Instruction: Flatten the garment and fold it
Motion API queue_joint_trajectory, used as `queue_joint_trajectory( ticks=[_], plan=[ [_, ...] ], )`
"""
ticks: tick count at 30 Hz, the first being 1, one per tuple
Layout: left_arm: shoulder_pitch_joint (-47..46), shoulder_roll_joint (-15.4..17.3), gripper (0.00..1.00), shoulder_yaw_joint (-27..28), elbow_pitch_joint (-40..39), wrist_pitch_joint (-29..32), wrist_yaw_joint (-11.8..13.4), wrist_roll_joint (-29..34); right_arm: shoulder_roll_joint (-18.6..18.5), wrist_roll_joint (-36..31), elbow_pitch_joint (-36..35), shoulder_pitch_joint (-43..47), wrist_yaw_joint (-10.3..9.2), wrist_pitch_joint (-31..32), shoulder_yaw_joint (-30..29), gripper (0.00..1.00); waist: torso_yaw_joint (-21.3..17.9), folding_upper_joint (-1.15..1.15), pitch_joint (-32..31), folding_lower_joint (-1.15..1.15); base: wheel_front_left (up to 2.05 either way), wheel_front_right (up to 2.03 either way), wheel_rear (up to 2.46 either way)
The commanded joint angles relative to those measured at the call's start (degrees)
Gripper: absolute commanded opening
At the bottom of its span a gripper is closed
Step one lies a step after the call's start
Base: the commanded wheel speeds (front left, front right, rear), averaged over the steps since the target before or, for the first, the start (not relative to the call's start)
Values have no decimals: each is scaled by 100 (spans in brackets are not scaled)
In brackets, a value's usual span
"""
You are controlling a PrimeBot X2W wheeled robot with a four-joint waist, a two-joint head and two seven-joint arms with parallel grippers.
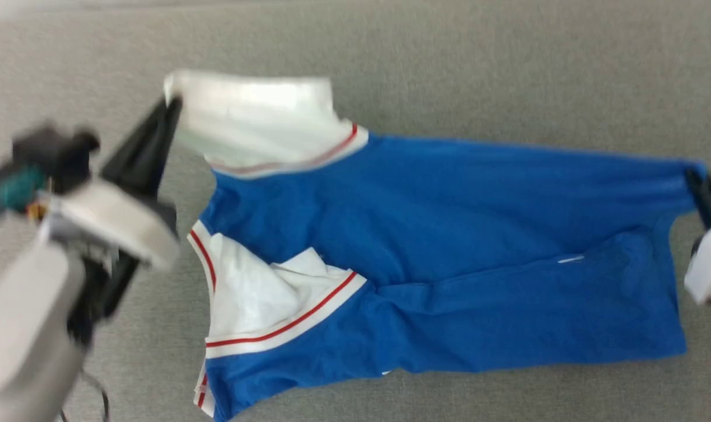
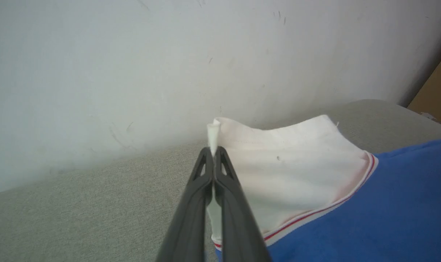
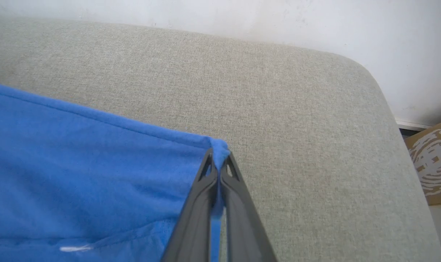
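Note:
The garment point(image 1: 437, 246), a bright blue T-shirt with white sleeves and red stripes, lies stretched sideways across the grey cushion. Its far white sleeve point(image 1: 261, 117) is pulled out to the left. My left gripper point(image 1: 170, 105) is shut on that sleeve's outer corner; in the left wrist view white cloth point(image 2: 278, 167) pokes out past the left gripper point(image 2: 213, 151). My right gripper point(image 1: 696, 176) is shut on the blue hem corner at the right; in the right wrist view the right gripper point(image 3: 217, 156) pinches blue fabric point(image 3: 78, 156). The near sleeve point(image 1: 255, 299) lies crumpled.
The grey upholstered surface point(image 1: 507, 70) reaches a pale wall point(image 2: 133, 65) behind. Its rounded edge point(image 3: 387, 109) falls off at the right, where a brown cardboard box point(image 3: 436, 160) stands on the floor.

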Motion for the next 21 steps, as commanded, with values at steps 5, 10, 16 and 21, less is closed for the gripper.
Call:
queue_joint_trajectory(
  ticks=[5,10,16,21],
  plan=[
    [1286,194,0,184,-666,-340,504,-203,261,67,-200,750,-13,-130,-180,0,110,0,-446,1,0,0,0],
    [2344,118,0,112,-933,-549,736,-447,506,96,-222,1359,-13,-196,-246,0,113,0,-574,1,0,0,0],
    [2687,-37,0,-258,-466,-604,568,-389,603,32,13,1652,-13,-322,-73,0,92,0,-674,1,0,0,0],
    [2599,-154,6,-553,41,-418,379,-330,535,1,275,1681,-13,-421,34,100,65,0,-761,1,0,0,0]
  ],
)
